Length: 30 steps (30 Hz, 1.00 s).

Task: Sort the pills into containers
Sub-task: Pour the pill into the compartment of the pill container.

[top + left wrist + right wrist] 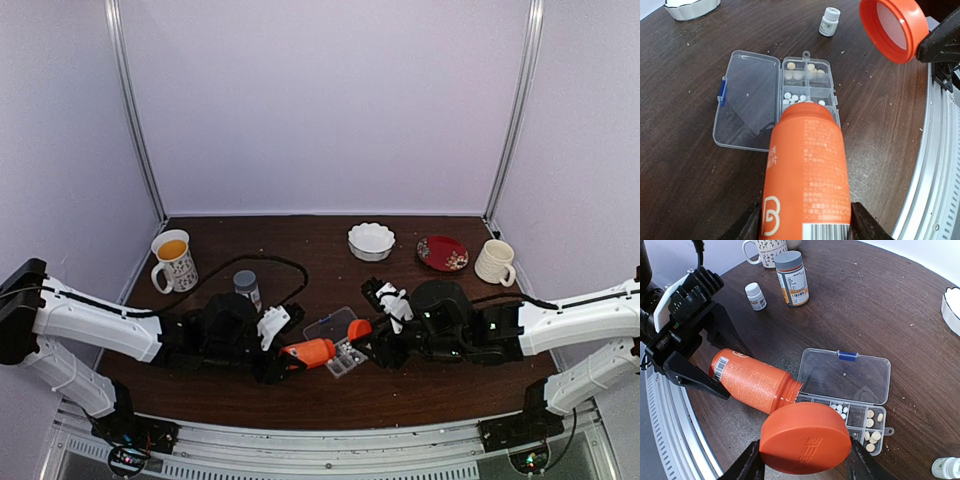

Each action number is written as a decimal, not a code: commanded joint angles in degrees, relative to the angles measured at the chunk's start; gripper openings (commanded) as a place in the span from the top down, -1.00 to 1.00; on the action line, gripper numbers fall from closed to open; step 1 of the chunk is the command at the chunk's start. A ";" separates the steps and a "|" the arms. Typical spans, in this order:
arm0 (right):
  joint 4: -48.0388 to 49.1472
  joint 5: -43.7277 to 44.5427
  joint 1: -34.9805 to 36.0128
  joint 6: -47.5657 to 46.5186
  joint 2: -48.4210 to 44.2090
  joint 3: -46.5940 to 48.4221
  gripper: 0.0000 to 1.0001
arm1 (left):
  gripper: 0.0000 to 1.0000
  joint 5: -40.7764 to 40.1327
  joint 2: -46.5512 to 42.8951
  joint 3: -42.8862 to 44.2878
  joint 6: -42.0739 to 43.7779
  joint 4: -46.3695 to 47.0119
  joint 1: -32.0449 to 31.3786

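Observation:
My left gripper (807, 225) is shut on the base of an uncapped orange bottle (810, 165). The bottle lies tilted, its mouth over the near compartments of the clear organizer box (747, 100), whose lid lies open flat. Small white pills (795, 97) lie in one compartment and pale tan pills (810, 70) in the end ones. My right gripper (802, 462) is shut on the orange cap (805, 437), held above the table beside the box (845, 375). In the top view the bottle (310, 351) and cap (359, 328) are apart, with a gap between them, at the table's middle front.
A small white bottle (829, 21) stands beyond the box. A grey-capped bottle (792, 277) and another small white bottle (756, 295) stand to the left. A mug of orange liquid (174, 260), white scalloped bowl (371, 241), red plate (441, 252) and cream mug (495, 262) line the back.

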 commanded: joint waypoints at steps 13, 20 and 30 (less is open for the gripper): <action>0.59 -0.47 -0.19 0.37 -0.07 1.13 1.00 | 1.00 -1.53 -1.61 5.42 2.60 -4.33 -0.31; 1.26 -0.78 -0.23 0.84 0.15 0.53 1.00 | 1.00 -0.92 0.05 1.95 0.82 -0.60 -0.30; 0.75 -0.49 -0.16 0.69 -0.05 0.77 1.00 | 1.00 1.72 6.46 0.94 -0.96 3.40 -0.32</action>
